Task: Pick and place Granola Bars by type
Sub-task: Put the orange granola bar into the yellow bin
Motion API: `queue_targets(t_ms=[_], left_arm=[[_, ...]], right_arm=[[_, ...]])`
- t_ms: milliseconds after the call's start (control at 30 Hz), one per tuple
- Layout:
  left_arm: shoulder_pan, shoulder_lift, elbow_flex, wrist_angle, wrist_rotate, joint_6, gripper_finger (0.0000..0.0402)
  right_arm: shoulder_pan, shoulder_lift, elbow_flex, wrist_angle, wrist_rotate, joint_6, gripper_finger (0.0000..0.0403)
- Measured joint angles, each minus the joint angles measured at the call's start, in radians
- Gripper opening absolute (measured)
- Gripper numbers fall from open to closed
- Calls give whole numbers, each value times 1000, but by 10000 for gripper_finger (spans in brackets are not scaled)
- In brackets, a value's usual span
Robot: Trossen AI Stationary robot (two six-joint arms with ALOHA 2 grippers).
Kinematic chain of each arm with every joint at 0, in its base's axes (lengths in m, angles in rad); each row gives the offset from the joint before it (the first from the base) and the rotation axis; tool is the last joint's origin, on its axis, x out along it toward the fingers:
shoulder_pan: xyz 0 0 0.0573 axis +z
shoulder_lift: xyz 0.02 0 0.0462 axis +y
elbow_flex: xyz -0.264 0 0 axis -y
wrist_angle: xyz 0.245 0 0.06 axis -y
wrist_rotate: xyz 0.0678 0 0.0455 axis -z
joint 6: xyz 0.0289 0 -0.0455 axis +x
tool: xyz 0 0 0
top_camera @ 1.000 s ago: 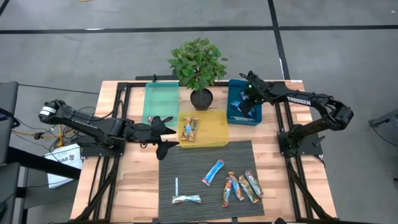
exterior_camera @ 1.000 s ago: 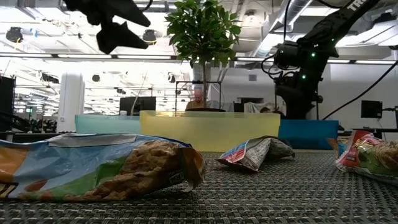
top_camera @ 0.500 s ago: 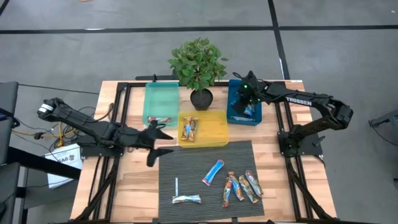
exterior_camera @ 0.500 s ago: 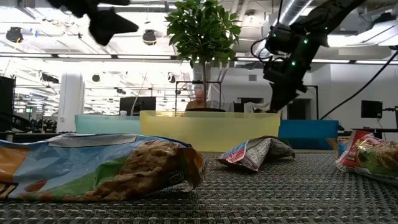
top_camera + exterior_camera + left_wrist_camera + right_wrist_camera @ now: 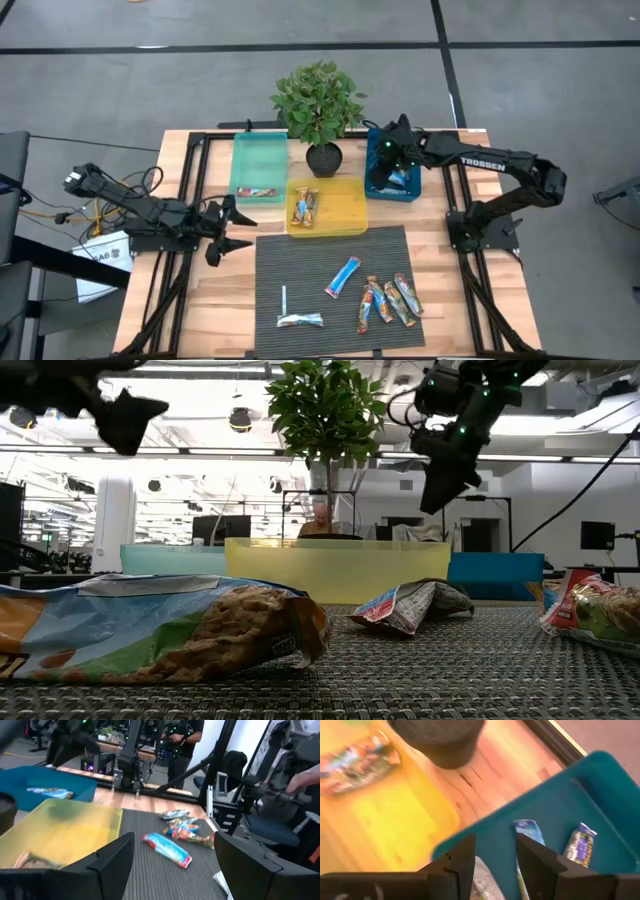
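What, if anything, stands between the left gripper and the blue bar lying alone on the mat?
Nothing visible. The left gripper hangs open beside the mat's left edge, and the left wrist view shows bare mat running from its fingers to the blue bar. The yellow bin sits off that line.

"TROSSEN" in white on right arm (image 5: 487, 160); nothing else legible.
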Motion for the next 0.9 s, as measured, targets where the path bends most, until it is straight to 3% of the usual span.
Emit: queue_targets(t_ms=[467,900], left_arm=[[0,-275,-187,99,54,65,265],[0,-434,-186,-138,108,72,265]], right_arm=[[139,0,125,-11,1,61,126],[304,0,237,-8,0,92,122]])
